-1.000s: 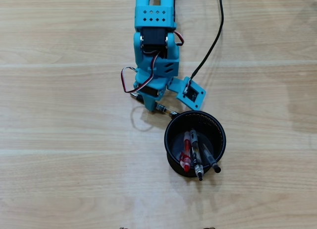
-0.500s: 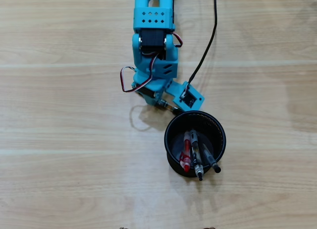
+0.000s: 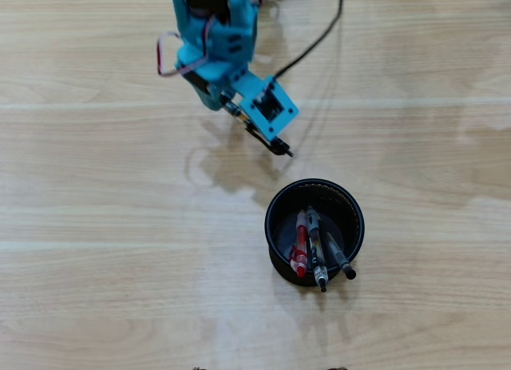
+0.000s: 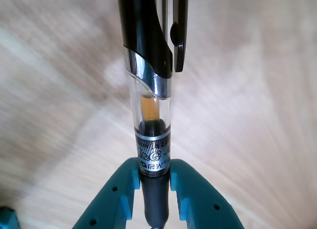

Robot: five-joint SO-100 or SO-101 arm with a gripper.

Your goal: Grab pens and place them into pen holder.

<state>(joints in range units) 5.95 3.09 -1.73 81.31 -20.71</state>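
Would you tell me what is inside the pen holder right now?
Three pens in the holder: a red pen, a grey pen, a black pen. Their lower ends are hidden.

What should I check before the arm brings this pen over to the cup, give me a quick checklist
1. Grip: the gripper is shut on the black and clear pen, fingers on both sides of its barrel. Ok.
2. Pen alignment: in the wrist view it runs straight out from the jaws. Ok.
3. Holder upright: the pen holder stands on its base. Ok.
4. Room in the holder: three pens lean toward its lower rim in the overhead view, and the upper half is open. Ok.
5. Position: the gripper is up and left of the holder in the overhead view, not over it. Not ok yet.
6. Height above the rim: cannot tell.
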